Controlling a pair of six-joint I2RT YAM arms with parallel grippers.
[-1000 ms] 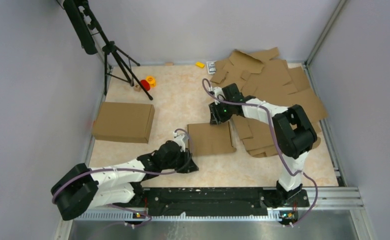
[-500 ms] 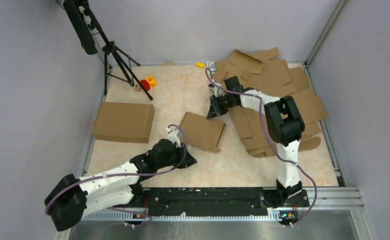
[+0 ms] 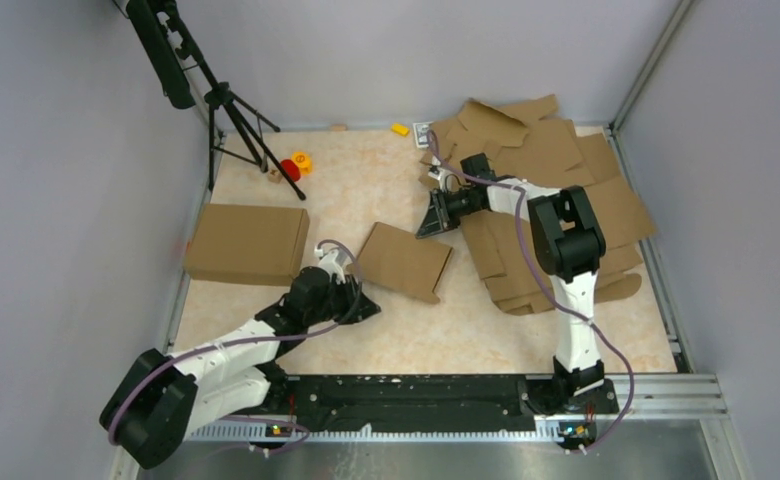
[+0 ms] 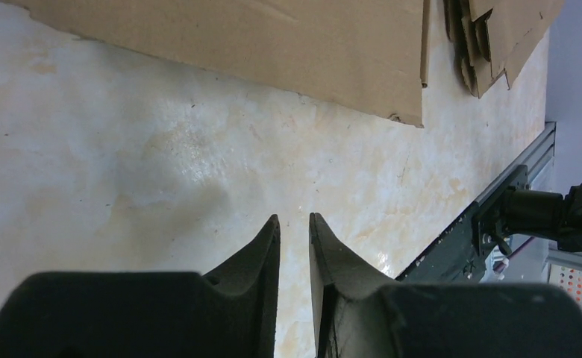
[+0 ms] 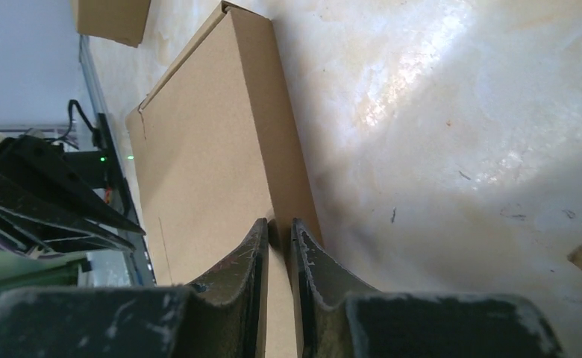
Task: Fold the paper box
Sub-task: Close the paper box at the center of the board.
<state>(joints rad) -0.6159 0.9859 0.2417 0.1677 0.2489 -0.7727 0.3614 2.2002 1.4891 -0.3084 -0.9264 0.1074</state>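
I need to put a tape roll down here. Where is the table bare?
The table is bare at the far middle, between the red and yellow objects and the cardboard pile, and on the near side, between the paper box and the rail. The far right is crowded with cardboard.

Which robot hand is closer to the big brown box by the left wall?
Left. The left gripper is just off the big brown box's near right corner. The right gripper is far across the table, beside the flat cardboard pile.
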